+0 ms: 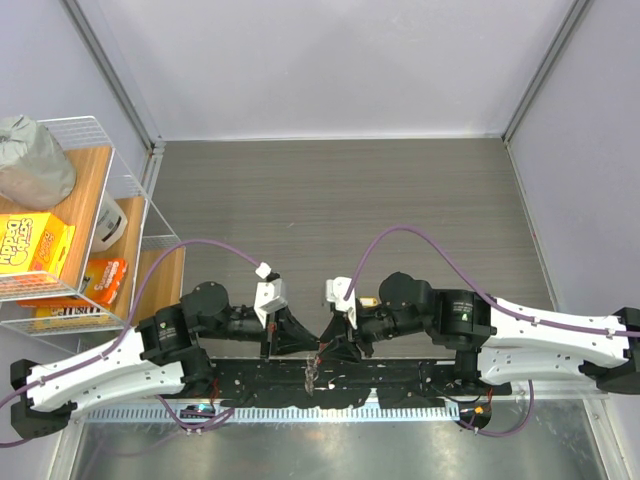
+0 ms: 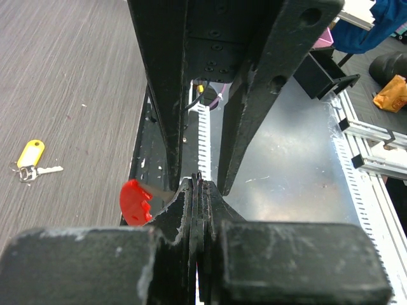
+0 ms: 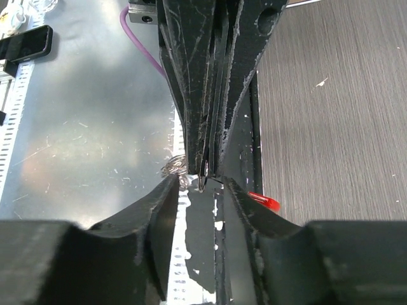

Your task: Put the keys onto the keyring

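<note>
Table (image 2: 63, 76): grey wood-grain, matt. Near-edge sheet (image 2: 286, 171): bare metal, shiny, scratched. Keys (image 2: 30, 155): silvery metal, yellow glossy plastic tag. Keyring (image 2: 135, 202): thin metal ring, red smooth plastic piece.

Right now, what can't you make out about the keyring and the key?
Left wrist view: the keyring shows only its red piece and a sliver of ring. The shut fingers of the left hand cover the rest.
Top view: the keyring is a tiny blur between the two hands.
Left wrist view: the key is too small to read its teeth, and I can find only its yellow tag in the top view.
Right wrist view: the left hand's fingers hide whether the right hand touches the ring.
</note>
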{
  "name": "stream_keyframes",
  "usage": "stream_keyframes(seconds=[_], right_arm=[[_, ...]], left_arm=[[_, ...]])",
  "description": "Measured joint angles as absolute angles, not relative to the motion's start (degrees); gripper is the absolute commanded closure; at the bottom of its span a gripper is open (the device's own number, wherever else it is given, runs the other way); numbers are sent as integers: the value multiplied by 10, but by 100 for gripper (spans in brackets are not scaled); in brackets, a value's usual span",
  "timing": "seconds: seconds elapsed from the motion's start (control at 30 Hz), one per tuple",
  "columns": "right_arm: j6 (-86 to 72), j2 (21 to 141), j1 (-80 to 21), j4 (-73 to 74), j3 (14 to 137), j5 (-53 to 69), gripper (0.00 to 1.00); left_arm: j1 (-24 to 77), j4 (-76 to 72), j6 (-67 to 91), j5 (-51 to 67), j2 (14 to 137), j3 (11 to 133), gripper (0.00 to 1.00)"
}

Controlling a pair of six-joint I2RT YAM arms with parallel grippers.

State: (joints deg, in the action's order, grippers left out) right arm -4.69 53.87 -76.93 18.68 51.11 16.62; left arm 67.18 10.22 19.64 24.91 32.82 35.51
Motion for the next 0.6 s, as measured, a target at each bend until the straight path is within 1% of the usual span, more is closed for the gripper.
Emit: stream_keyframes(seconds=[0.07, 0.13, 0.17, 0.43, 0.47, 0.57, 0.6], right_arm=[[-46, 541, -771, 185, 511, 166, 70], [-46, 542, -772, 184, 512, 166, 81], [-45, 542, -773, 185, 512, 167, 95], [-43, 539, -780, 182, 512, 166, 94], [-43, 536, -781, 180, 512, 166, 95], [-44, 526, -781, 173, 510, 163, 95], [-44, 522, -781, 170, 510, 161, 95]], left_arm=[[673, 97, 198, 254, 328, 355, 100], [675, 95, 201, 257, 328, 355, 100], [675, 96, 202, 257, 328, 355, 100], [677, 95, 206, 262, 326, 355, 100], [678, 93, 206, 262, 325, 355, 97], [678, 81, 208, 260, 320, 356, 77], [678, 76, 208, 259, 319, 356, 72]])
